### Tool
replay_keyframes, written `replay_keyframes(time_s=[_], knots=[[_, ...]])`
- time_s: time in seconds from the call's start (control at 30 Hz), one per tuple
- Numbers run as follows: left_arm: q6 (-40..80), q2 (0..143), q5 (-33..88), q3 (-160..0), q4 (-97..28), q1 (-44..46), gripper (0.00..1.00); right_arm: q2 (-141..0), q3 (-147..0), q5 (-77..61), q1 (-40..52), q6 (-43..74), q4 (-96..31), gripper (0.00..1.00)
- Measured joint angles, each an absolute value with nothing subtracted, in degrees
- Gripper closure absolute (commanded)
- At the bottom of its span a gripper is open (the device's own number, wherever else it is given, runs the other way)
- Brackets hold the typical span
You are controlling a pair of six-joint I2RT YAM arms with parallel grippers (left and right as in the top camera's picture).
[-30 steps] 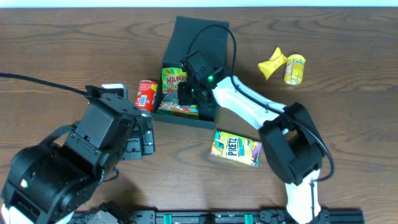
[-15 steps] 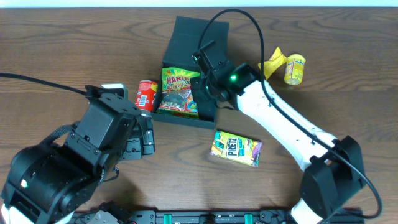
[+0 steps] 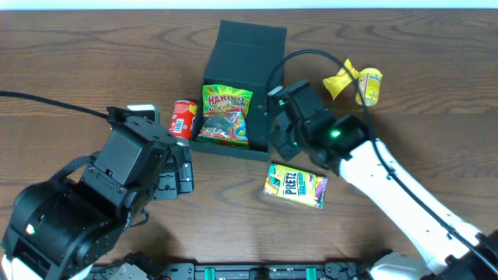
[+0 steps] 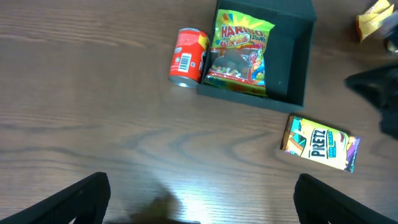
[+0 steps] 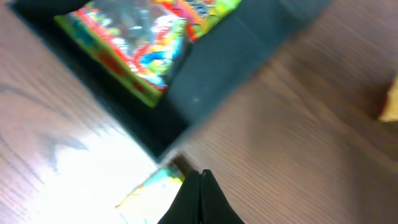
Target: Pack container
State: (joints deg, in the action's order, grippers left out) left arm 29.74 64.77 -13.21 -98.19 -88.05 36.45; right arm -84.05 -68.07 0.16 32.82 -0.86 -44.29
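Right wrist view: the whole frame is smeared. The candy bag and the container are cut by the top edge, and the bag's print is unreadable. Glare at lower left washes out the desk; the colourful packet there cannot be identified. A yellow patch is clipped at the right edge. The right claw shows only its dark tips, cut by the bottom edge.

Left wrist view: the left claw shows two finger stubs in the bottom corners. The yellow wrapper is cut at upper right.

Overhead: the wrist housing hides the right claw.
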Motion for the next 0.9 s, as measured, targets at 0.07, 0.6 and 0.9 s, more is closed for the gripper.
replay_keyframes(time_s=[0.07,0.6,0.9], knots=[[29.74,64.77,-13.21,-98.19,-88.05,36.45,0.05,-83.94,-68.07,0.36,29.61,-0.27,-44.53,0.98],[29.74,64.77,-13.21,-98.19,-88.05,36.45,0.05,-83.96,-68.05,0.43,13.93,5.26,-45.36,0.99],[29.74,64.77,-13.21,-98.19,-88.05,36.45,0.05,-83.96,-68.05,-4.05,15.31,18.22,-45.28,0.98]])
